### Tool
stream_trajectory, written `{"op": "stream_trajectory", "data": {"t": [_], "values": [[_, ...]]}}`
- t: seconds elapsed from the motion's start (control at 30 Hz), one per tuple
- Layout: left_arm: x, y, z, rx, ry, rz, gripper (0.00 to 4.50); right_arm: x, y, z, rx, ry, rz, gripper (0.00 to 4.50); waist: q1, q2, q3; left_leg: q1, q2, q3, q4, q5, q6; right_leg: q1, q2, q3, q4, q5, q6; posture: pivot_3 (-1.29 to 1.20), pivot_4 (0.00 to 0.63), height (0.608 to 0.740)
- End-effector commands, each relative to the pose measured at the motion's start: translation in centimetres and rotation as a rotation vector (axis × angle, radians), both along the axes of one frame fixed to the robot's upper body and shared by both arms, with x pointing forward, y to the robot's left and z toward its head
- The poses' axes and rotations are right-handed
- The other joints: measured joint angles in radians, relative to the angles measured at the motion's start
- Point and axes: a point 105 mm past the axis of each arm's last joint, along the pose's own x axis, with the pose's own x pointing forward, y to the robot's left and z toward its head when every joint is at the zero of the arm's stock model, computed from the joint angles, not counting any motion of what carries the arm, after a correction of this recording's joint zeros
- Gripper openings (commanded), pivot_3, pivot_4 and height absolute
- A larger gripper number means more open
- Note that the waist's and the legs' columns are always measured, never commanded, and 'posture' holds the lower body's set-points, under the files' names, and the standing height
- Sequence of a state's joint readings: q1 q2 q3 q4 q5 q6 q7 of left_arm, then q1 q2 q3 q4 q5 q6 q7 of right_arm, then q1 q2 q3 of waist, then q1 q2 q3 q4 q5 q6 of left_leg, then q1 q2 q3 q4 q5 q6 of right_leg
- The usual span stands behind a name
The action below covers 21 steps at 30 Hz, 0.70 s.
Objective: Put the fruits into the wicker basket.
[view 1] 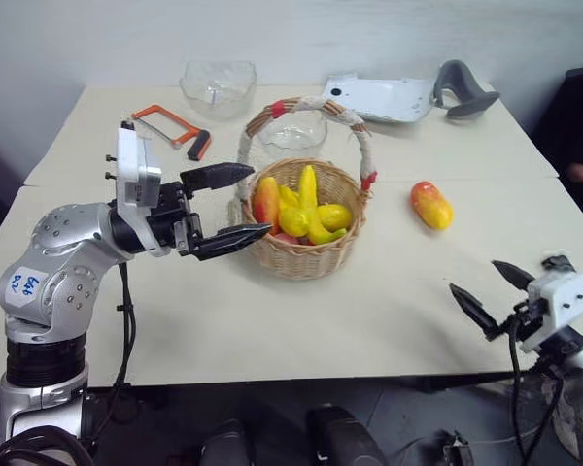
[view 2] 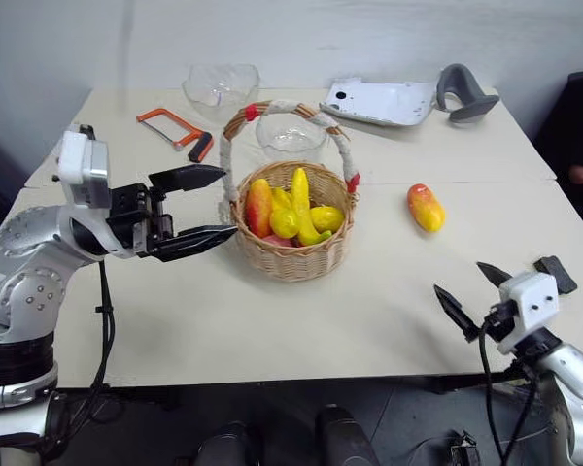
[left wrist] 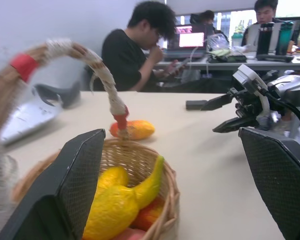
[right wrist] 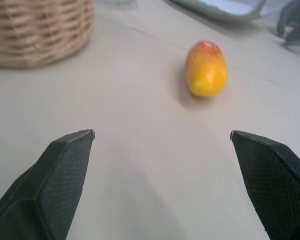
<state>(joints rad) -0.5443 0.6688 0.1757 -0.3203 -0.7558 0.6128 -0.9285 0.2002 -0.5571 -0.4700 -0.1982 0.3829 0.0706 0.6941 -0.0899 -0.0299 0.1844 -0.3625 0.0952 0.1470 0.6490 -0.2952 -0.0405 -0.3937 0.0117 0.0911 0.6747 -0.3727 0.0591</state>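
Item: wicker basket (view 1: pixel 301 250), centre of the head view, resting on the pale table (view 1: pixel 389 320); holds a banana (view 1: pixel 309 199), a lemon (view 1: pixel 334 216), another yellow piece and a red-orange mango (view 1: pixel 266 202), so most of the fruits look to be in. Item: one loose mango (view 1: pixel 431 205), right of centre, lying on the table well apart from the basket; apparently the last piece to collect. Item: left gripper (view 1: pixel 223 207), left of centre, fingers spread wide and holding nothing, tips just beside the basket's rim and near the foot of its cloth-wrapped handle (view 1: pixel 361 146). Item: right gripper (view 1: pixel 496 291), lower right, fingers likewise wide apart and empty, aimed toward the loose mango, as the wrist view shows, but not near it. Background items: two glass bowls (view 1: pixel 219 85), an orange hacksaw (view 1: pixel 170 128), a white-and-grey device (view 1: pixel 389 97) along the upper edge. Risks, as judged: the mango is rounded and glossy, so an off-centre closing could squeeze it out and roll it toward the table's right edge; carried high, it could strike the arched handle on entry; the left gripper, standing so near the rim, could nudge or tip the basket if it swings.
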Motion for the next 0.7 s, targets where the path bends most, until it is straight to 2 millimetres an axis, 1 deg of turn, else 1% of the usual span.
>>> {"op": "stream_trajectory", "data": {"t": [0.03, 0.07, 0.1, 0.13, 0.17, 0.2, 0.23, 0.3, 0.33, 0.4, 0.43, 0.5, 0.53, 0.63, 0.67, 0.7], "values": [[-0.5, -0.1, 2.0, -0.056, -0.03, -0.008, 4.5, 0.4, 0.7, 1.9, 0.042, -0.025, 0.026, 4.46, -0.001, 0.0, 0.0, 0.001, 0.0, 0.0, 0.0, 0.0, 0.0, 0.0, 0.001, 0.0, 0.0, 0.0, 0.0, 0.0, 0.15, 0.74], [-0.5, -0.1, 2.6, -0.09, -0.032, -0.009, 4.5, 0.9, 1.0, 2.5, 0.072, -0.019, 0.04, 4.46, 0.001, 0.0, 0.0, 0.001, 0.0, 0.0, 0.0, 0.0, -0.001, 0.0, 0.001, 0.001, 0.0, 0.0, 0.0, 0.0, 0.15, 0.74], [-0.5, -0.3, 3.3, -0.114, -0.037, -0.014, 4.5, 1.7, 1.3, 3.7, 0.112, -0.037, 0.054, 4.46, 0.003, 0.0, 0.0, 0.001, 0.0, 0.0, 0.0, 0.0, 0.0, 0.0, 0.001, 0.001, 0.0, 0.0, 0.0, 0.0, 0.15, 0.74], [-0.6, -0.4, 3.7, -0.116, -0.044, -0.022, 4.5, 2.6, 1.6, 4.9, 0.124, -0.056, 0.073, 4.46, 0.002, 0.0, 0.0, 0.001, 0.0, 0.0, 0.001, 0.0, 0.0, 0.0, 0.0, 0.001, 0.001, 0.0, 0.0, 0.0, 0.15, 0.74], [-0.6, -0.6, 3.8, -0.094, -0.055, -0.029, 4.5, 3.8, 1.7, 6.0, 0.125, -0.063, 0.077, 4.46, 0.002, 0.0, 0.0, 0.001, 0.0, 0.0, 0.002, 0.0, 0.0, 0.001, 0.0, 0.001, 0.001, 0.0, 0.0, 0.0, 0.15, 0.74], [-0.6, -0.7, 3.6, -0.073, -0.056, -0.034, 4.5, 5.2, 1.7, 6.7, 0.108, -0.053, 0.062, 4.46, 0.0, 0.001, 0.001, 0.001, -0.001, 0.0, 0.002, 0.0, 0.0, 0.001, -0.001, 0.001, 0.001, 0.0, 0.001, 0.0, 0.15, 0.74], [-0.6, -0.7, 3.2, -0.047, -0.056, -0.035, 4.5, 6.8, 1.4, 7.1, 0.107, -0.015, 0.022, 4.46, -0.002, 0.001, 0.001, 0.003, -0.001, 0.001, 0.002, 0.0, 0.0, 0.002, -0.001, 0.002, 0.002, 0.0, 0.001, 0.0, 0.15, 0.74], [-0.5, -0.6, 2.5, -0.012, -0.052, -0.032, 4.5, 9.1, 1.1, 7.5, 0.121, 0.052, -0.031, 4.46, 0.001, 0.001, 0.001, 0.005, -0.002, 0.002, 0.0, 0.0, 0.0, 0.002, -0.001, 0.003, 0.002, 0.0, 0.0, 0.0, 0.15, 0.74], [-0.5, -0.6, 2.2, 0.003, -0.052, -0.029, 4.5, 10.3, 1.2, 8.1, 0.159, 0.055, -0.041, 4.46, 0.002, 0.001, 0.001, 0.005, -0.001, 0.002, 0.0, 0.0, 0.0, 0.002, 0.0, 0.003, 0.002, 0.0, 0.0, 0.0, 0.15, 0.74], [-0.4, -0.5, 2.0, 0.011, -0.049, -0.026, 4.5, 12.8, 1.3, 8.9, 0.165, 0.055, -0.074, 4.46, 0.006, 0.001, 0.001, 0.004, 0.0, 0.001, -0.002, 0.0, -0.001, 0.001, 0.001, 0.003, 0.001, 0.0, -0.001, 0.0, 0.15, 0.74], [-0.3, -0.5, 2.0, 0.008, -0.047, -0.022, 4.5, 14.1, 1.4, 8.6, 0.132, 0.074, -0.095, 4.46, 0.006, 0.001, 0.001, 0.004, 0.0, 0.001, -0.002, 0.0, -0.001, 0.0, 0.002, 0.003, 0.0, -0.001, -0.001, 0.0, 0.15, 0.74], [-0.3, -0.6, 1.9, 0.003, -0.043, -0.017, 4.5, 15.7, 1.4, 7.5, 0.05, 0.121, -0.132, 4.46, 0.005, 0.001, 0.001, 0.0, 0.0, 0.001, -0.001, 0.0, -0.001, -0.003, 0.001, 0.003, 0.0, -0.001, -0.001, 0.0, 0.15, 0.74], [-0.3, -0.6, 1.8, 0.003, -0.042, -0.015, 4.5, 16.4, 1.5, 7.0, 0.035, 0.135, -0.134, 4.46, 0.003, 0.001, 0.001, -0.001, 0.0, 0.002, -0.001, 0.0, -0.001, -0.004, 0.001, 0.003, -0.001, -0.001, -0.001, 0.0, 0.15, 0.74], [-0.2, -0.6, 1.5, 0.002, -0.036, -0.003, 4.5, 17.9, 1.9, 4.7, 0.076, 0.223, -0.128, 4.46, 0.003, 0.001, 0.001, -0.007, 0.0, 0.002, 0.002, 0.0, 0.0, -0.009, 0.0, 0.002, 0.001, 0.0, -0.001, 0.0, 0.15, 0.74], [-0.2, -0.5, 1.4, 0.002, -0.033, 0.005, 4.5, 18.3, 1.8, 4.2, 0.065, 0.232, -0.141, 4.46, 0.002, 0.001, 0.001, -0.008, 0.0, 0.002, 0.002, 0.0, 0.0, -0.01, 0.0, 0.002, 0.001, 0.0, -0.001, 0.0, 0.15, 0.74], [-0.2, -0.4, 1.3, 0.003, -0.028, 0.015, 4.5, 18.6, 1.9, 4.1, 0.045, 0.216, -0.138, 4.46, 0.0, 0.001, 0.001, -0.008, 0.0, 0.002, 0.002, 0.0, 0.0, -0.01, 0.0, 0.002, 0.002, 0.0, -0.001, 0.0, 0.15, 0.74]]}}
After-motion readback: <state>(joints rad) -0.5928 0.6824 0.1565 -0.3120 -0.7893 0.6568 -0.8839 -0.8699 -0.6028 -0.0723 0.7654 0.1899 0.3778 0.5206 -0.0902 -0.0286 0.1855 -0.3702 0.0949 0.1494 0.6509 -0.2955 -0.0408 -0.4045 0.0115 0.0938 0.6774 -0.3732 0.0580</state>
